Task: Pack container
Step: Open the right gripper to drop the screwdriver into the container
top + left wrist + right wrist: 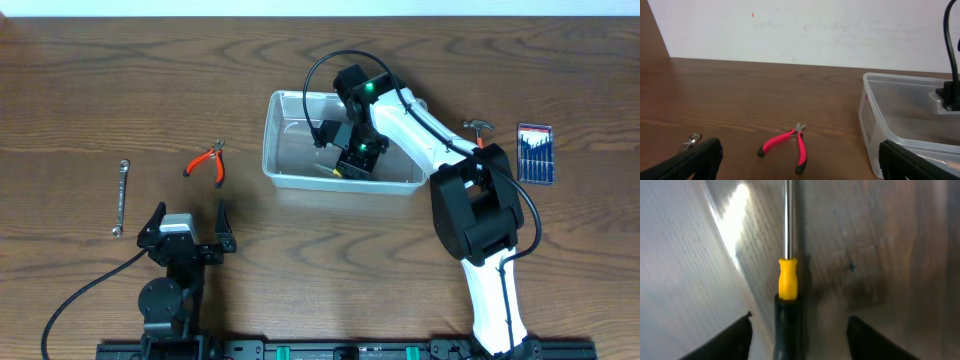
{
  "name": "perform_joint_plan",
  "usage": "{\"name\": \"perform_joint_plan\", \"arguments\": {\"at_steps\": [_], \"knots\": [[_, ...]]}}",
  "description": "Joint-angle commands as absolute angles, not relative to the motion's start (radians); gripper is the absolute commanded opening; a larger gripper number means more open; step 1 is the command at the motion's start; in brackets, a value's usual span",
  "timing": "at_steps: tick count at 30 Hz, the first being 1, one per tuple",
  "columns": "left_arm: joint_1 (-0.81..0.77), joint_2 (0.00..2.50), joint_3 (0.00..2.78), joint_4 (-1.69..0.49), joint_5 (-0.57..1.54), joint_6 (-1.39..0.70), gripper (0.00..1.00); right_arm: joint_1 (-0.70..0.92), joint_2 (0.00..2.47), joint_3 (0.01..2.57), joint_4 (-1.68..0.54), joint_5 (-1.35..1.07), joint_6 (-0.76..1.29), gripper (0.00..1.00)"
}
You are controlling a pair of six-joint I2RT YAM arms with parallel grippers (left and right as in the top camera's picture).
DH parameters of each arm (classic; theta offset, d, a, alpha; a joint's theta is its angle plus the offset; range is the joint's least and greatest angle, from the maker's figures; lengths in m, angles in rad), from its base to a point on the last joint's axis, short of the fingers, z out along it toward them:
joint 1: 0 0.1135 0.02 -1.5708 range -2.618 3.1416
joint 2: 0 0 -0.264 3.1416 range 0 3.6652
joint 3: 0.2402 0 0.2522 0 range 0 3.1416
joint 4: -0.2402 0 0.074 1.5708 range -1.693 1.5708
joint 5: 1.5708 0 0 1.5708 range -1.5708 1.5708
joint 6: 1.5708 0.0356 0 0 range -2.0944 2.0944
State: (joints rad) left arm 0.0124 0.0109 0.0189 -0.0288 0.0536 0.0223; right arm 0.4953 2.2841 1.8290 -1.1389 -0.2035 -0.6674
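One screwdriver [788, 280] lay loose between the right gripper's [799, 319] parted jaws, inside the container [290, 150] just beneath it; a crooked lift could catch the tool and drag it out.

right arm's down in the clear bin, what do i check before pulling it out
1. right pincer off the yellow-and-black-handled metal screwdriver: ok, its fingers stand apart from the handle.
2. screwdriver inside the clear plastic rectangular container: ok.
3. left pincer open and empty: ok.
4. red-handled pliers lying free on the brown wooden table: ok.
5. black cable clear of the container rim: cannot tell.
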Motion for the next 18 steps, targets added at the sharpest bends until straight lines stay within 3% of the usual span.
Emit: {"name": "perform_joint_plan", "arguments": {"at_steps": [1,9,18], "knots": [[0.016,0.006,0.004,-0.067,0.06,0.017,0.98,0.503,2.293,1.825,-1.141,-0.213,-0.662,0.72],[0.016,0.006,0.004,-0.067,0.06,0.017,0.98,0.503,2.293,1.891,-1.175,-0.199,-0.62,0.84],[0.016,0.006,0.004,-0.067,0.06,0.017,0.98,0.496,2.293,2.154,-1.308,-0.198,-0.621,0.89]]}}
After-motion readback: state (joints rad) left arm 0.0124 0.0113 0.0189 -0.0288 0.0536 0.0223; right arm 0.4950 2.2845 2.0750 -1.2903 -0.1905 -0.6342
